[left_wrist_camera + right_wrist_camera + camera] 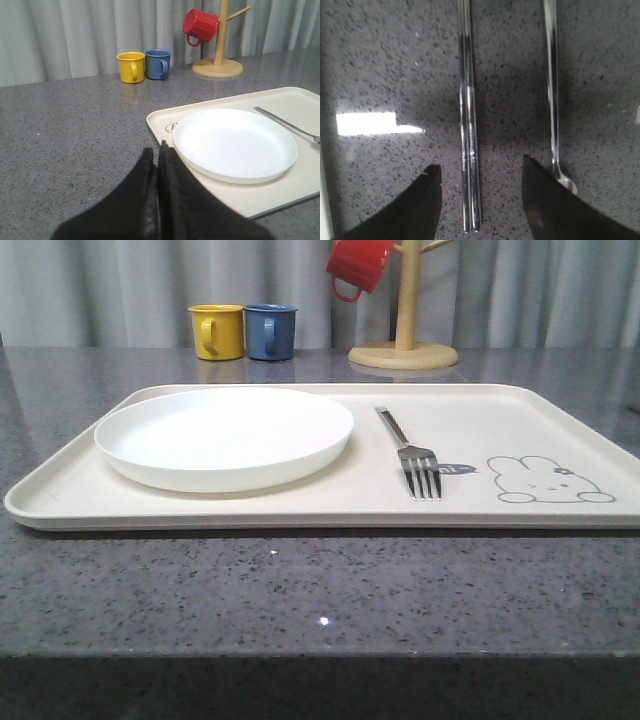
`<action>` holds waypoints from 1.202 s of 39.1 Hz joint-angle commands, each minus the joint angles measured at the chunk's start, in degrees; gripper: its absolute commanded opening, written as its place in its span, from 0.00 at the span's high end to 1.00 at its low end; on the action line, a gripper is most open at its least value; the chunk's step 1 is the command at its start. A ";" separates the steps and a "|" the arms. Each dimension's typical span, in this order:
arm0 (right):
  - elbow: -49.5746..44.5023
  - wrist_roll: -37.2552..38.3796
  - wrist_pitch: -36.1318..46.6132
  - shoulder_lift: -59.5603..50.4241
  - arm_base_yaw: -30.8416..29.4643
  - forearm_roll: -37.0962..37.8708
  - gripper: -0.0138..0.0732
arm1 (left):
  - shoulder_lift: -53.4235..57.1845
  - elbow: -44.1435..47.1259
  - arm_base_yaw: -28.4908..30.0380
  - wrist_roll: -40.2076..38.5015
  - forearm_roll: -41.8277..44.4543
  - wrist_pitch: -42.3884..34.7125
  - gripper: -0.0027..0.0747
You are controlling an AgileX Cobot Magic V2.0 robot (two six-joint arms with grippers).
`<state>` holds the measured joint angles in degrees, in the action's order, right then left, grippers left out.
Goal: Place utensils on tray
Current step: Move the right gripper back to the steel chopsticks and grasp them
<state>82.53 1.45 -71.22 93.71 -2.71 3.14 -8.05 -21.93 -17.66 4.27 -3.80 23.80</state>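
Front view: fork [412, 455] already on the tray [560, 430], centre-right of frame, beside the white plate [224, 435]; mugs and rack at the back, grey curtain behind. Left wrist view: my left jaws [158, 152] pressed together, empty, low centre of frame, over the speckled grey worktop [70, 130] near the tray's corner. Right wrist view: my right jaws [481, 177] part open, straddling the chopsticks [469, 125], which lie flat on the worktop at mid-frame; spoon [552, 95] lies parallel at right, apart from them. Judgement: thin, stiff, slick polished steel, light, lying flush on hard stone, so likely to skate or split apart. I'd pinch both sticks together near mid-length.
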 commanded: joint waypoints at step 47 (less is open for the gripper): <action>2.30 3.66 -5.40 -3.13 0.29 -3.14 0.91 | -0.59 -1.56 -0.04 -0.42 -0.50 -4.59 0.99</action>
<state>82.86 1.87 -70.14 96.31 -3.38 0.00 -8.05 -21.93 -17.66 4.27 -3.80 23.80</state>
